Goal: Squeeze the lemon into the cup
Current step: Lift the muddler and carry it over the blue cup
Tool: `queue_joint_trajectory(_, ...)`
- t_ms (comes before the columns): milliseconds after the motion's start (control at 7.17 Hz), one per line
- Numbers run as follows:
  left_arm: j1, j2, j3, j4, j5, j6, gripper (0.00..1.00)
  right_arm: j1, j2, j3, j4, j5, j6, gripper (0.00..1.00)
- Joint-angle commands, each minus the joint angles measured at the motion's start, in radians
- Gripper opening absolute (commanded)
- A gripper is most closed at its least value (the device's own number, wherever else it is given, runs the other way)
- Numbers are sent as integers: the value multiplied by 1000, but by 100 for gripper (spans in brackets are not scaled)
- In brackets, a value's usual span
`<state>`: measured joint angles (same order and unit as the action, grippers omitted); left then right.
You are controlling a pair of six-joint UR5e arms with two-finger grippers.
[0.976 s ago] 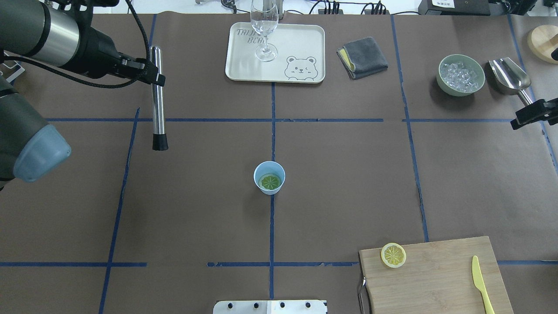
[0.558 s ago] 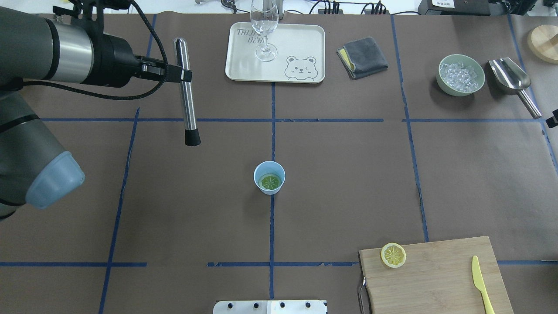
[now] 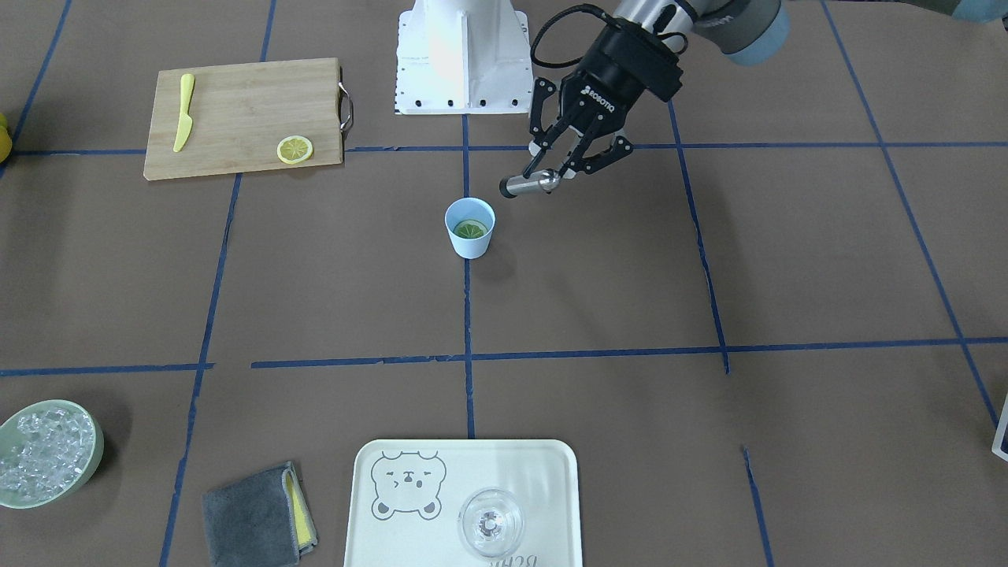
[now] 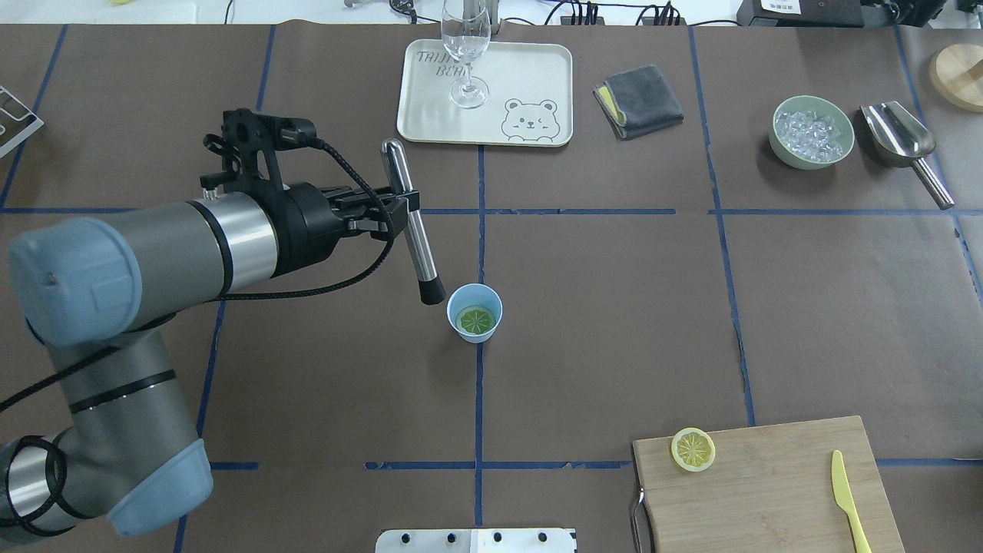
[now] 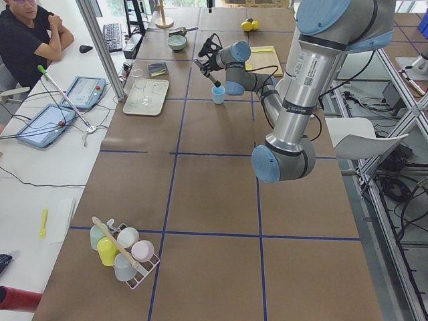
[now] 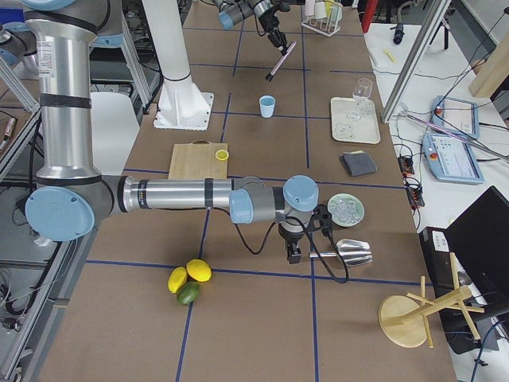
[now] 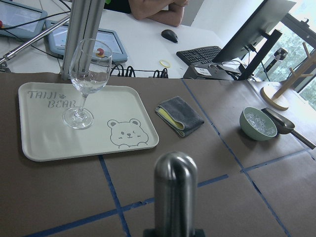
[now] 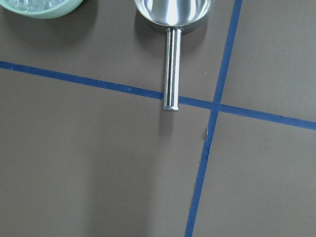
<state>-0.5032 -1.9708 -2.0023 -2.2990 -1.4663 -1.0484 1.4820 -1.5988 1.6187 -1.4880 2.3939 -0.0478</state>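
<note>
One lemon [image 4: 475,320] lay in the cup [image 3: 471,244]; left jaws gripped a tilted muddler [image 4: 421,250], tip near its rim; right jaws: empty.

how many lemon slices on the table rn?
2. One lemon slice lies flat inside the blue cup at the table's middle; the other slice sits on the cutting board, near its corner, apart from the yellow knife. None look hidden.

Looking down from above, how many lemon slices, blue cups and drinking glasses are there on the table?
Small light blue plastic cup: 1
Thin round lemon slices: 2, one slice in the cup, another slice on the wooden cutting board
Clear stemmed wine glass: 1
Total: 4
</note>
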Motion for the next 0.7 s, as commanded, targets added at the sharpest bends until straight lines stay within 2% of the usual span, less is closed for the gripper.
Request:
queue_joint_trajectory(0,51,-14,29,-4,89,-4,0,17,-10,-2,0,30,-12,100)
queue_joint_trajectory(279,106,-72,78,0,212,7,0,17,-12,1,0,45,-12,100)
queue_joint_trajectory(558,107,-95,76,0,213,21,0,17,-10,0,0,45,-12,100)
